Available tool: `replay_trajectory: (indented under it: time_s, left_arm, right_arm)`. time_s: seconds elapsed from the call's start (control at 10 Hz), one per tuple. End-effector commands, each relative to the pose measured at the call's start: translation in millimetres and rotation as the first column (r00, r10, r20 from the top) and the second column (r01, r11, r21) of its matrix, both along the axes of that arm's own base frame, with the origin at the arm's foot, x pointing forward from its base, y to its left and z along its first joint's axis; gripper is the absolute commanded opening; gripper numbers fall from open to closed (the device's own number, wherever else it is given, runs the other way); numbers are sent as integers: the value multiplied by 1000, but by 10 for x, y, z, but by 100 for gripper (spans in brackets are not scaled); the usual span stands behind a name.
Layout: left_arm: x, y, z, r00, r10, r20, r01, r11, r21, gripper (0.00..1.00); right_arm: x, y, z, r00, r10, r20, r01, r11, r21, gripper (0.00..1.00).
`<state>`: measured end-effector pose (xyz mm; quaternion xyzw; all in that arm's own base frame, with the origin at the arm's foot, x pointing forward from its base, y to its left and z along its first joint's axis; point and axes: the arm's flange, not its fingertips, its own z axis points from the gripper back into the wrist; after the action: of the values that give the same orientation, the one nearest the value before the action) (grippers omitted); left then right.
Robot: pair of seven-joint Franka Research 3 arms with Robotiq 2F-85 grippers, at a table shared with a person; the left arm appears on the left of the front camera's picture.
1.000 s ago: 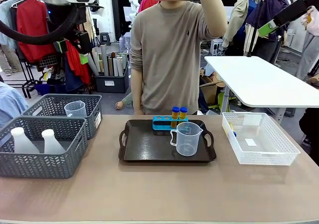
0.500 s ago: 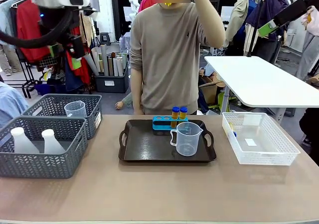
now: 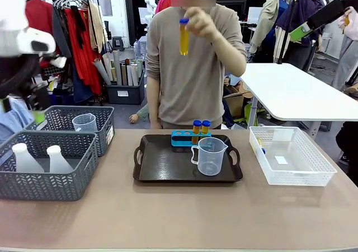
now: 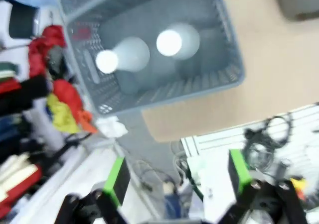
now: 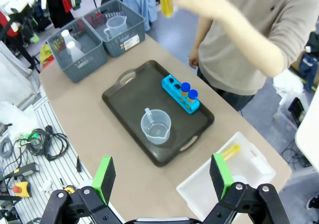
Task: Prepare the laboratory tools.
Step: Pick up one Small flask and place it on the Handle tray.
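A blue-capped tube [image 3: 184, 37] of amber liquid stands upright at upper centre of the front view. It is pinched just below its cap in the hand [image 3: 202, 23] of the person [image 3: 190, 78] at the far side of the table [image 3: 168, 218], fingers closed round it, well above the tabletop.

Two more tubes [image 3: 201, 126] fill the right-hand holes of the blue rack [image 3: 183, 138] at the far edge of the black tray [image 3: 162, 165], mid-frame; the rack's two left holes stand empty. A clear beaker [image 3: 211, 155] sits on the tray just in front of the rack, handle to picture left. Another tube [image 5: 229, 152] lies in the white basket [image 3: 291, 171] at right. At lower left, two white flasks [image 3: 25, 157] stand in the near grey basket [image 3: 45, 185], with a second beaker [image 3: 84, 122] in the grey basket behind it.

The left gripper [image 4: 177, 176] hovers above the flasks, jaws wide apart and empty. The right gripper [image 5: 162, 176] hangs high over the table, also spread wide with nothing in it.

The tubes look light, stiff and smooth, so they are likely to slip. They are best gripped across the body just under the cap and kept upright. The flasks appear to be light plastic with some give, and the narrow neck is the natural hold. The beaker seems light and rigid, so its wall at the rim or its handle should serve.
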<state>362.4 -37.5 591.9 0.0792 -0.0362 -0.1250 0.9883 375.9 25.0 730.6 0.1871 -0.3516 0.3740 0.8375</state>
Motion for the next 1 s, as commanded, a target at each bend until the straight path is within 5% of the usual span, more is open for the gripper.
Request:
replay_trajectory:
  time_s: [0.0,0.2,0.3,0.4,0.6,0.9]
  left_arm:
    - [-37,321,-252,997,62,49,-60,997,-45,100]
    - [109,539,-392,987,145,71,-137,985,-100,100]
    - [254,454,-309,992,104,76,-96,990,-105,100]
    - [13,555,-364,993,109,42,-106,992,-64,100]
    - [13,555,-364,993,109,42,-106,992,-64,100]
    - [398,694,-537,997,77,23,-75,994,-83,100]
  right_arm:
    - [-10,2,12,1000,8,2,-8,1000,1,100]
    - [-10,2,12,1000,8,2,-8,1000,1,100]
    - [-10,2,12,1000,8,2,-8,1000,1,100]
    - [-10,2,12,1000,8,2,-8,1000,1,100]
    - [-10,2,12,1000,8,2,-8,1000,1,100]
    - [-10,2,12,1000,8,2,-8,1000,1,100]
